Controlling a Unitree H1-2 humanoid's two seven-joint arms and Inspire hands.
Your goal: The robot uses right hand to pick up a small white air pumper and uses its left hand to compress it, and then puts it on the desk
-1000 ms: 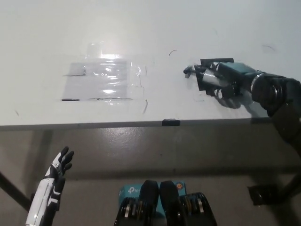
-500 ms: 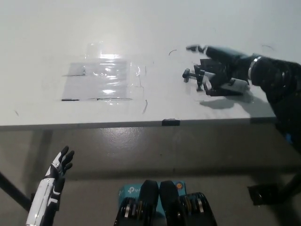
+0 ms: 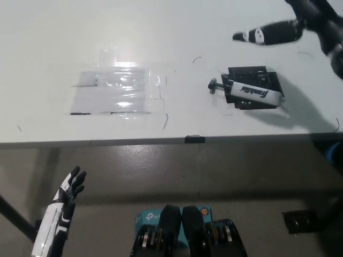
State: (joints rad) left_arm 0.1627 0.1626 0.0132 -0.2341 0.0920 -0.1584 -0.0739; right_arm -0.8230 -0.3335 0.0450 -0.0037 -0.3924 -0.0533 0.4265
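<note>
A: In the head view, where is the small white cylinder-shaped air pumper [image 3: 252, 92]?

B: It lies on its side on a black square base [image 3: 254, 85], on the right part of the white desk [image 3: 161, 32]. Its dark handle end [image 3: 213, 85] points to the left. No hand touches it.

A: And the hands?

B: The black right hand [image 3: 265, 33] hovers above the desk, near the pumper but apart from it, with extended fingers, holding nothing. The white left hand [image 3: 67, 195] rests low at the left, below the desk edge, its fingers spread and empty.

A: So which step is this?

B: Judging from this, the pumper is on the desk and nothing is gripped. A pick-up would need the right hand to descend and close around the cylinder.

A: Any writing?

B: A dark script word is on the pumper, maybe "Franklin", though he cannot read it surely. A teal box [image 3: 146, 218] at the bottom shows a "tp-link" style logo.
</note>
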